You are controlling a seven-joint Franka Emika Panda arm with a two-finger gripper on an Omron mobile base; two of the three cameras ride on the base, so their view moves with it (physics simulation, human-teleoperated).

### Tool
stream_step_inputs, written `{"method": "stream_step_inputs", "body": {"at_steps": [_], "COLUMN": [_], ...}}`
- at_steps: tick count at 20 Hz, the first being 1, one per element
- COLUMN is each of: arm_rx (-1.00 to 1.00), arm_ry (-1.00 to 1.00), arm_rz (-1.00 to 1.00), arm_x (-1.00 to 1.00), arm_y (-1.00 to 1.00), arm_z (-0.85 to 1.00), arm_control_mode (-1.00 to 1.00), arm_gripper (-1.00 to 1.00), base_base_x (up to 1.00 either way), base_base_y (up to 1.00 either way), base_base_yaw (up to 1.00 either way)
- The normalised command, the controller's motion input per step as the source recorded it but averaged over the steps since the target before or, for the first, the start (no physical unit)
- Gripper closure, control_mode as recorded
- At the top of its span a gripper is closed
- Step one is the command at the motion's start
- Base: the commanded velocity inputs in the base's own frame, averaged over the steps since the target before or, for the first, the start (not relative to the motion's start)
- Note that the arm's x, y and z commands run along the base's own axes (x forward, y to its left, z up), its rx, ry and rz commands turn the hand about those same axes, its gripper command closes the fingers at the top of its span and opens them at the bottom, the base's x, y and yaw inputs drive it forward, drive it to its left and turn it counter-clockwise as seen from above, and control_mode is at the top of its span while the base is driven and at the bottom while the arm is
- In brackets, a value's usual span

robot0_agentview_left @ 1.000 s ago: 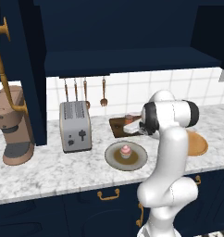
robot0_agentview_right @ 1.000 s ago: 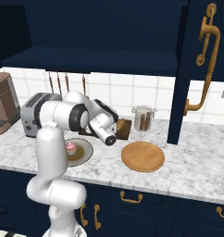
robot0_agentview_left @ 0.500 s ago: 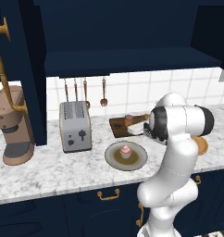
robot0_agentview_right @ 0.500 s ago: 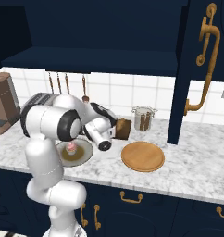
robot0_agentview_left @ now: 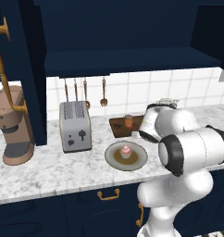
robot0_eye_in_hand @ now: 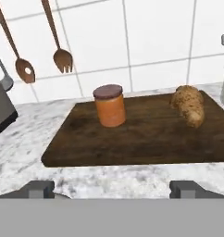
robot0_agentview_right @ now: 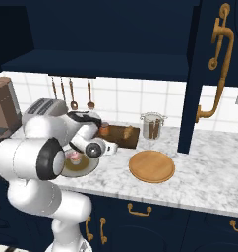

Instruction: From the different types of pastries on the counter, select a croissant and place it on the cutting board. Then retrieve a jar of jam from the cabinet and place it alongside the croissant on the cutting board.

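While the arm leans in low over the marbled bench [robot0_agentview_left: 49, 171], the scene reads as follows.

Jar of jam: jar of jam [robot0_eye_in_hand: 109, 105] is a short orange cylinder with a darker brown lid, standing upright on the left half of the cutting board [robot0_eye_in_hand: 141, 136]; it also shows as a small orange shape on the board in the left base view [robot0_agentview_left: 128, 121].
Croissant: croissant [robot0_eye_in_hand: 189, 104] is golden-brown and lumpy, lying near the board's far right corner, well apart from the jar.
Cutting board: flat, dark brown, rectangular; its near edge runs across the hand view, with bare marble between it and the fingertips [robot0_eye_in_hand: 37, 189].
Gripper: gripper [robot0_eye_in_hand: 111, 190] has its two dark tips spread wide with nothing between them, just short of the board's near edge.
Open room: the middle of the board between jar and croissant is bare wood.
Cupcake: pink-frosted cupcake [robot0_agentview_left: 126, 150] sits on a round dark plate [robot0_agentview_left: 115, 159] near the bench's front edge, left of the arm.
Far edge: a wooden spoon [robot0_eye_in_hand: 23, 69] and fork [robot0_eye_in_hand: 63, 60] hang on the tiled wall behind the board.
Left side: toaster [robot0_agentview_left: 75, 126] stands left of the board.
Right side: round tan plate [robot0_agentview_right: 151, 166] lies right of the board, and a clear glass jar [robot0_agentview_right: 152, 126] stands behind it.
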Motion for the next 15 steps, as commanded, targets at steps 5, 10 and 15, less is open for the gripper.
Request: {"method": "stream_step_inputs", "body": {"at_steps": [5,10,15], "arm_rx": [0.0,0.0,0.0], "arm_ry": [0.72,0.51,0.32], "arm_rz": [-0.14,-0.16,-0.08], "arm_x": [-0.72,-0.67,-0.38], "arm_y": [-0.23,-0.2,-0.03], "arm_z": [0.56,0.61,0.55], "arm_control_mode": [-1.0,-1.0,-1.0], "arm_gripper": [-1.0,-1.0,-1.0], "base_base_x": [0.0,0.0,0.0], "base_base_y": [0.0,0.0,0.0], "base_base_yaw": [0.0,0.0,0.0]}}
